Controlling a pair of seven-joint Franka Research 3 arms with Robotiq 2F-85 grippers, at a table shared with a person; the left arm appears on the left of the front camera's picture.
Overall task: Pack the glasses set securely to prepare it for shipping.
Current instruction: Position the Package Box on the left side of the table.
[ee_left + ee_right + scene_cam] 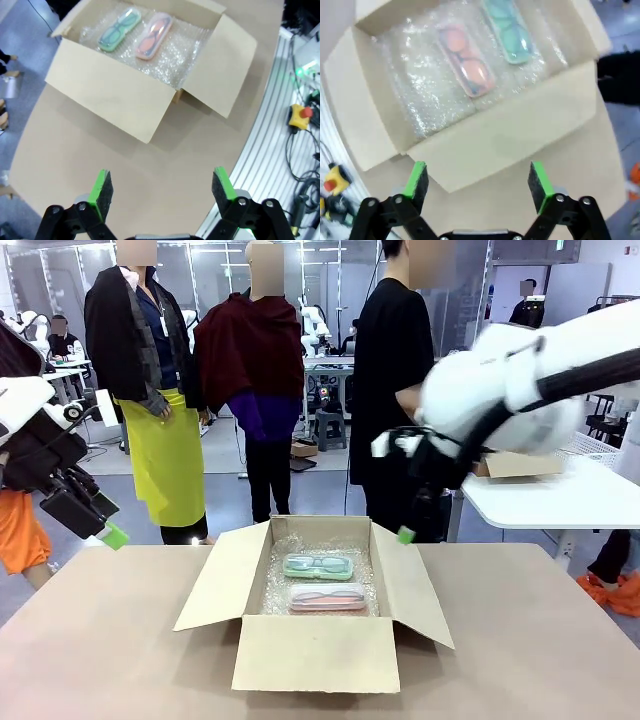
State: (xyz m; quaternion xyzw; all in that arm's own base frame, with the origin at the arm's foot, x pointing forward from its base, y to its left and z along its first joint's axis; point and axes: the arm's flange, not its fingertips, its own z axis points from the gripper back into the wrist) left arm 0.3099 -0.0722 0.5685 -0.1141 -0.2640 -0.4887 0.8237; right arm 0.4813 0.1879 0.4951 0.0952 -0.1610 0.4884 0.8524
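Wrist views show left hand, right hand spread empty; glasses set lies in box.

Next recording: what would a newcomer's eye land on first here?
An open box stands at the centre of the table, lined with bubble wrap, with a mint case and a pink case side by side inside. The left gripper hovers open off the box's left, the right gripper open near its right flap.

Two glasses cases on bubble wrap
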